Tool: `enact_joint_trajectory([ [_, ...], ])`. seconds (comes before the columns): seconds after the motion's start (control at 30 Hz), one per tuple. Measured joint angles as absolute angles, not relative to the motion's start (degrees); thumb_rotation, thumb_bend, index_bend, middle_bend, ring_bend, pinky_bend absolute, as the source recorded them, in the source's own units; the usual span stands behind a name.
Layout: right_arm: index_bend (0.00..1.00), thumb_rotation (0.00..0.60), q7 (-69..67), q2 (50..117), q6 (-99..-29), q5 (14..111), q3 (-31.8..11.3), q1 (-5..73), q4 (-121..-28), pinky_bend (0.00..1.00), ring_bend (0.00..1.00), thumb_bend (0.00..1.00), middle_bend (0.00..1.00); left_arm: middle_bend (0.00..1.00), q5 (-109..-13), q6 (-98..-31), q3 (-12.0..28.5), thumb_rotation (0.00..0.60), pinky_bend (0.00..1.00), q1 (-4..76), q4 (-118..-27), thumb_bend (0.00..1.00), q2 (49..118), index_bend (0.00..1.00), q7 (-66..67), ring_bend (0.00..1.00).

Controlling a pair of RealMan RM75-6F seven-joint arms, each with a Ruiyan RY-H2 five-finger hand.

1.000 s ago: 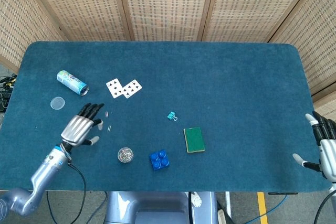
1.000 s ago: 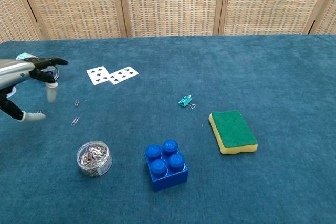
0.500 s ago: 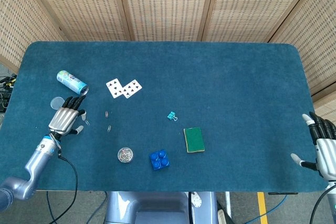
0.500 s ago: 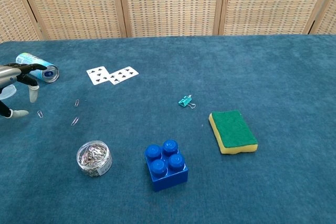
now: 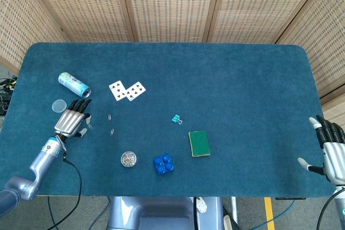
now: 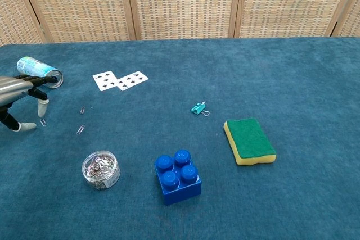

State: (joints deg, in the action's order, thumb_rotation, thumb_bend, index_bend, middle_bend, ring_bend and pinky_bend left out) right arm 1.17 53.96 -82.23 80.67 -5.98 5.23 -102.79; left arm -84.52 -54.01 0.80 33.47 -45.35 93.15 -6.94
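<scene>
Woven cane panels in wooden frames close off the back of the room, and a dark blue felt-covered table [image 5: 226, 79] fills the space in front of me. My left hand [image 5: 71, 122] hovers low near the table's left edge, palm down, fingers spread and holding nothing. Its fingertips point toward the can [image 5: 74, 84], which lies on its side just beyond them, not touching. The can's long axis runs diagonally, its open end facing the near right, toward my fingers, and its base toward the far left corner. A clear round lid [image 5: 59, 105] lies just left of my hand, a loose paper clip [image 6: 43, 122] just beside my thumb. My right hand [image 5: 330, 152] sits at the table's near right edge, fingers apart and empty, well away from the sponge [image 5: 199, 143].
</scene>
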Motion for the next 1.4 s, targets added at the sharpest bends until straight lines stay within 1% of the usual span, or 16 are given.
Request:
enact_joint_trajectory([
  [0.2,0.0,0.6,1.1,53.9,-82.1,80.5,-6.0,5.3,-102.7,0.0,0.0,0.0,0.0,0.0,-84.1,-53.1,1.0,0.6,0.0,34.0,-44.4,0.36,93.6,0.52,-6.9,0.0],
  [1.07,0.0,0.6,0.7,53.9,-82.2,80.5,-6.0,5.2,-102.6,0.0,0.0,0.0,0.0,0.0,-83.8,-52.0,0.8,0.6,0.0,34.6,-43.2,0.37,95.9,0.53,-6.3,0.0],
  [1.4,0.0,0.6,0.2,53.7,-82.3,80.6,-6.0,5.2,-102.6,0.0,0.0,0.0,0.0,0.0,-83.6,-51.8,0.7,0.6,0.0,34.5,-42.9,0.39,96.3,0.59,-5.8,0.0],
])
